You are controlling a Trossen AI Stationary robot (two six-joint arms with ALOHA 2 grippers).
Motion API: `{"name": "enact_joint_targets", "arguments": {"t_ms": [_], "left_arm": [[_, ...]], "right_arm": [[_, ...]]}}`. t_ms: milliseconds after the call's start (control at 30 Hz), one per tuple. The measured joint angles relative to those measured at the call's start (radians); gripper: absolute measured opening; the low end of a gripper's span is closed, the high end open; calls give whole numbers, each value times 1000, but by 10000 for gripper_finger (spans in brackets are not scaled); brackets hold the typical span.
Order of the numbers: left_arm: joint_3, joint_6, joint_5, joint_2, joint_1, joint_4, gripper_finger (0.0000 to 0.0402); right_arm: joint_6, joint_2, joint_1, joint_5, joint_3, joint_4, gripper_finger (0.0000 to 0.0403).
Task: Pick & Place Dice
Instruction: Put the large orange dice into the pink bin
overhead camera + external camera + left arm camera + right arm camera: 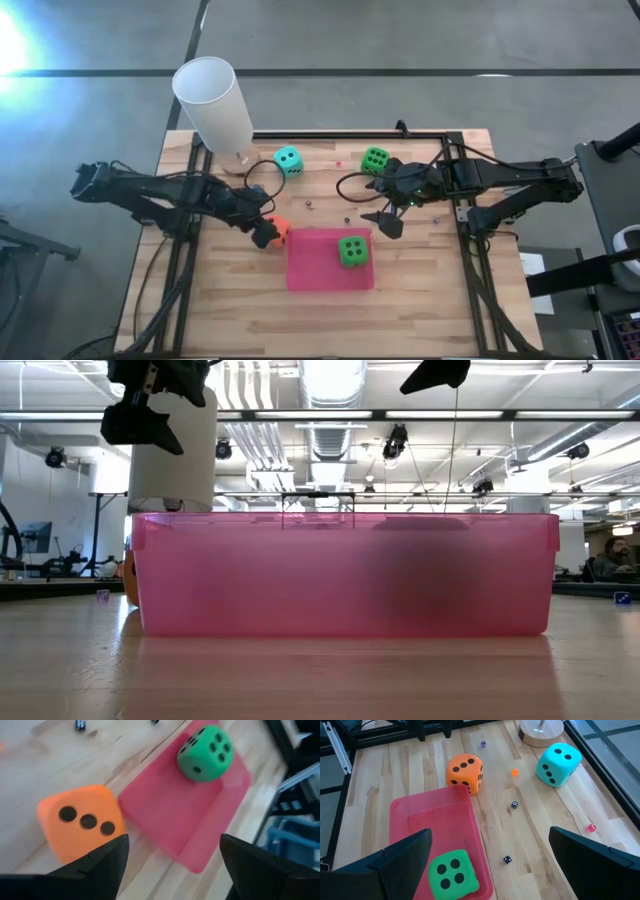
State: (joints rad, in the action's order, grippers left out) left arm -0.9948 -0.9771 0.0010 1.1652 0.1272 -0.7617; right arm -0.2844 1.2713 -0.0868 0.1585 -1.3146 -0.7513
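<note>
Left pincer [268,234]: spread wide, nothing gripped, lowered close to the orange die [278,230].
Orange die: on the counter [230,290], against the pink tray's [300,272] left edge.
Nearer arm: left, clearly.
Right pincer [386,220]: open, empty, beyond the tray's far-right corner.

In the low view the pink tray [340,572] fills the middle of the frame and hides the dice behind it. Only an orange sliver [129,575] shows at its left edge. Tiny specks [346,217] at the high view's centre are small dice.

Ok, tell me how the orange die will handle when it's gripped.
The orange die looks matte with rounded corners, so it probably squashes slightly and grips without slipping. It seems light for its bulk. Flat faces should keep it from rolling, though a push beside the pink tray might tumble it.
</note>
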Motion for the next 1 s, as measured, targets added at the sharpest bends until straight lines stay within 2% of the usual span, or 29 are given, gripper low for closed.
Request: {"name": "enact_joint_targets", "arguments": {"t_ms": [167, 300, 433, 733, 1000], "left_arm": [[-124, -4, 0, 97, -6, -207, 306], [-177, -27, -8, 166, -25, -331, 301], [-179, -72, -7, 197, -55, -343, 295], [-179, -70, -4, 206, -117, -333, 287], [-178, -68, -4, 206, -127, -331, 291]], "right_arm": [[0, 0, 0, 0, 0, 0, 400], [0, 0, 0, 0, 0, 0, 400], [0, 0, 0, 0, 0, 2, 400], [0, 0, 0, 0, 0, 1, 400], [0, 0, 0, 0, 0, 1, 400]]}}
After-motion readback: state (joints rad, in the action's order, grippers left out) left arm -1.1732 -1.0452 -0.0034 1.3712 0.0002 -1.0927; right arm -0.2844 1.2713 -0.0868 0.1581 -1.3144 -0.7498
